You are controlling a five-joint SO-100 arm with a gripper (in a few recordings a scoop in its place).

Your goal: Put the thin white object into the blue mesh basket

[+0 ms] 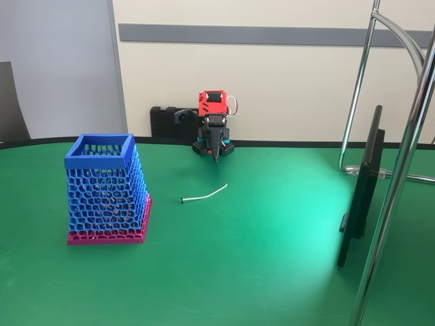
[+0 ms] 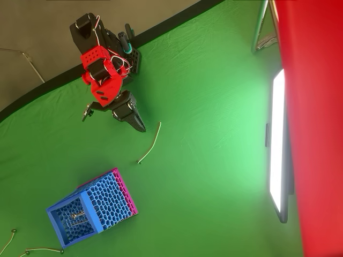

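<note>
Our gripper hangs near the back of the table, pointing down, and its black fingers look pressed together with nothing between them. We see the same gripper from above, with its tip near one end of the thin white object but not touching it. The red and black arm is folded up close to the wall. The thin white object lies flat on the green table, a little in front of the gripper. It bends a bit, and its dark tip points toward the basket. From above the thin white object lies between the gripper and the basket, apart from both. The blue mesh basket stands upright on its pink base at the left side in the fixed view. From above the blue mesh basket shows its open square top. We can see something small inside it, but we cannot tell what. The green cloth on the table looks smooth, with a bright patch of light on the right. A dark flat screen stands on its edge at the right, next to shiny metal poles. Behind the table we see a cream wall with a grey strip across it. Two more thin wires lie at the bottom left corner in the overhead view.
</note>
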